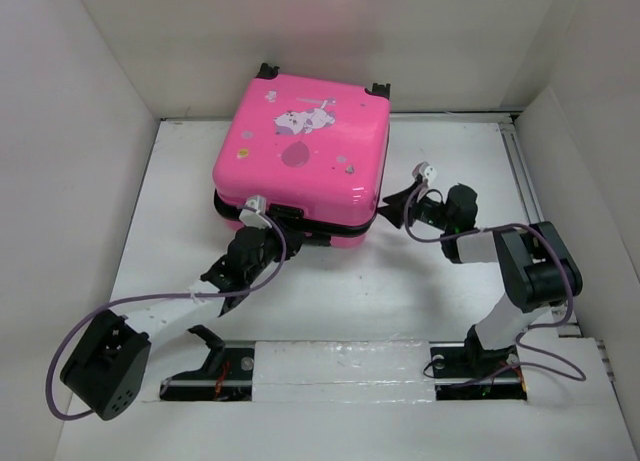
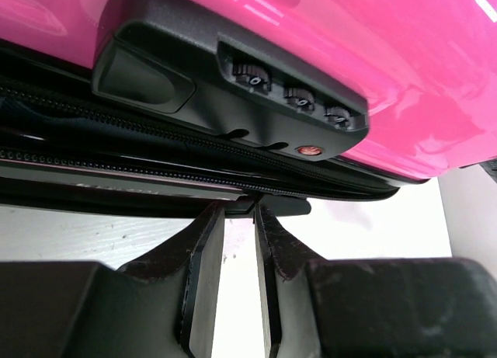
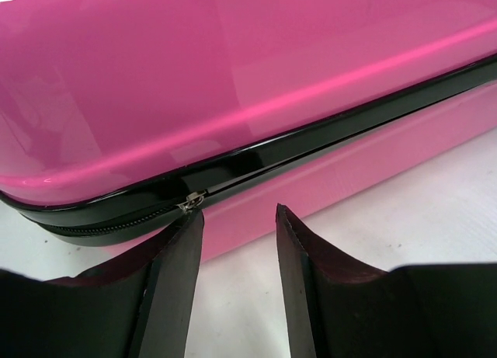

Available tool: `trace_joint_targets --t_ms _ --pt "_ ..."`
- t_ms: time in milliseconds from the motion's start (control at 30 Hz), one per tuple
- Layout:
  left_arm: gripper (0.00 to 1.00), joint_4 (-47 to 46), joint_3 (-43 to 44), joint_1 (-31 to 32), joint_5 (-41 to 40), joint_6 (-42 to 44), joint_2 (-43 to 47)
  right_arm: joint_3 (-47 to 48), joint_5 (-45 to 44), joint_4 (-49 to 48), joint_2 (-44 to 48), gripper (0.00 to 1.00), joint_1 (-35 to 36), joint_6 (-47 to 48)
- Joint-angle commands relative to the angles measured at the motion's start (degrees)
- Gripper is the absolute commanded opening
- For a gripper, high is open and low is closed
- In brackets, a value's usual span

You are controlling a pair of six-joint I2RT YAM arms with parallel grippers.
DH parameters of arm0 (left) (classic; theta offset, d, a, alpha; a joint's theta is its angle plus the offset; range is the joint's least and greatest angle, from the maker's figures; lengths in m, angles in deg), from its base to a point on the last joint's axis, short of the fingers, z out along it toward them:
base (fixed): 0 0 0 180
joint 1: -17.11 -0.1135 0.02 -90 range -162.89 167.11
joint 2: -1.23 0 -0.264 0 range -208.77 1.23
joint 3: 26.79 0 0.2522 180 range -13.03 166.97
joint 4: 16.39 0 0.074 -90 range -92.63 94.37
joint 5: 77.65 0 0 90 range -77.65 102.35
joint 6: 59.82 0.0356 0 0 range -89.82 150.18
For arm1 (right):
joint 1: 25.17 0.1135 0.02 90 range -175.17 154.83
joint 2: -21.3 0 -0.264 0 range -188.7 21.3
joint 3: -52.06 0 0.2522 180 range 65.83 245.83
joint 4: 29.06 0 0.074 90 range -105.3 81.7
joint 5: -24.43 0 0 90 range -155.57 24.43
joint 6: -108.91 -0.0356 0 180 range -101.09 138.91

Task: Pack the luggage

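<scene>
Lying shut at upper centre of the white bench (image 1: 340,291), the small hot-pink hard-shell luggage (image 1: 300,151) needs zipping, we judge. Our right claw (image 3: 237,214) gapes beside the metal zipper slider (image 3: 192,201). Our left claw (image 2: 239,210), nearly closed under the black combination lock (image 2: 287,98), may pinch a tab; we cannot tell.

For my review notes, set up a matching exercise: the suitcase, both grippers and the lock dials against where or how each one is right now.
Things:
1. luggage
2. left gripper
3. right gripper
4. lock dials

Places or states:
A. jaws clearly apart, beside the silver zipper slider
B. three in a row, side by side
C. lying flat, pink printed shell facing up
D. fingers a narrow gap apart, at the zipper seam below the lock dials

Pairs: 1-C, 2-D, 3-A, 4-B
</scene>
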Motion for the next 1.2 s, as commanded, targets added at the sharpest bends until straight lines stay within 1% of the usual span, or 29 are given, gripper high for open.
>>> trace_joint_targets --t_ms 0,167,267,367,433,533,600,733,800,933,1067,1167 --pt "0.19 -1.07 2.25 -0.28 0.10 1.43 -0.48 0.20 -1.11 2.46 2.23 0.48 1.60 2.54" --pt "0.19 -1.07 2.77 -0.28 0.10 1.44 -1.01 0.20 -3.05 6.59 5.04 0.47 3.18 4.82" --pt "0.19 -1.07 2.77 -0.28 0.10 1.44 -1.01 -0.32 -6.73 10.63 6.79 0.47 3.18 5.87" --pt "0.19 -1.07 2.77 -0.28 0.10 1.44 -1.01 -1.90 -12.70 13.79 11.10 0.47 3.18 5.88" --pt "0.19 -1.07 2.77 -0.28 0.10 1.44 -1.53 -3.31 -14.91 14.68 14.26 0.47 3.18 6.41" --pt "0.19 -1.07 3.30 -0.28 0.10 1.44 -1.54 -3.31 -14.92 15.83 15.32 0.46 3.18 6.41" --pt "0.17 -0.54 3.30 -0.28 0.10 1.44 -1.54 -2.53 -13.70 15.83 14.28 0.46 3.18 6.93" --pt "0.17 -0.02 3.30 -0.28 0.10 1.44 -0.39 0.46 -9.66 15.83 8.67 0.46 3.18 7.46" --pt "0.17 0.60 3.30 -0.28 -0.51 1.44 0.13 1.00 -6.68 15.83 7.33 0.45 3.18 7.46" --pt "0.17 0.60 3.30 -0.28 -0.51 1.96 0.13 0.21 -7.27 15.83 8.11 0.45 5.46 8.51" --pt "0.17 0.60 3.30 -0.28 -0.51 1.96 -1.09 -0.41 -7.80 15.83 8.91 0.45 5.47 9.57" --pt "0.17 0.08 3.30 -0.28 -0.51 1.96 -1.10 1.77 -7.27 15.83 7.60 0.45 5.47 10.18"
